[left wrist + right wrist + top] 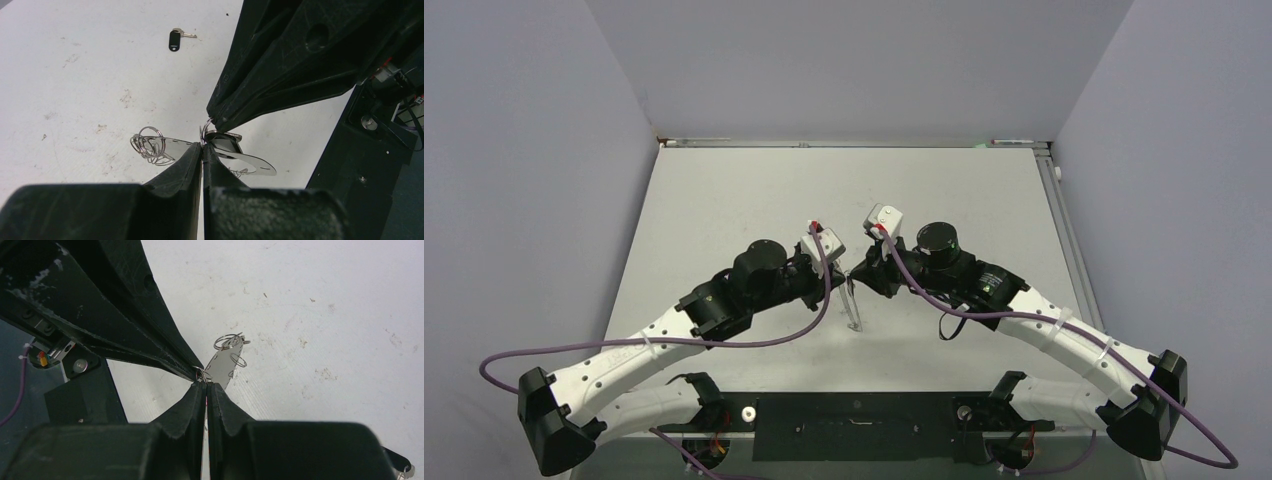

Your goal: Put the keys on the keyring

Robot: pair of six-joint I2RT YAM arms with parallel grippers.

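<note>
The keyring [260,162], a thin grey metal hoop with small wire loops [147,142], hangs above the table between both grippers; it also shows in the top view [854,310] and the right wrist view [221,365]. My left gripper [202,148] is shut on its rim. My right gripper [205,385] is shut, tip to tip with the left one, at a small wire loop [201,374]. A key [174,39] lies flat on the table farther off.
The white table [754,200] has grey walls on three sides and a metal rail along its right edge [1064,230]. Both arms meet at mid-table. A black base plate [854,425] lies at the near edge.
</note>
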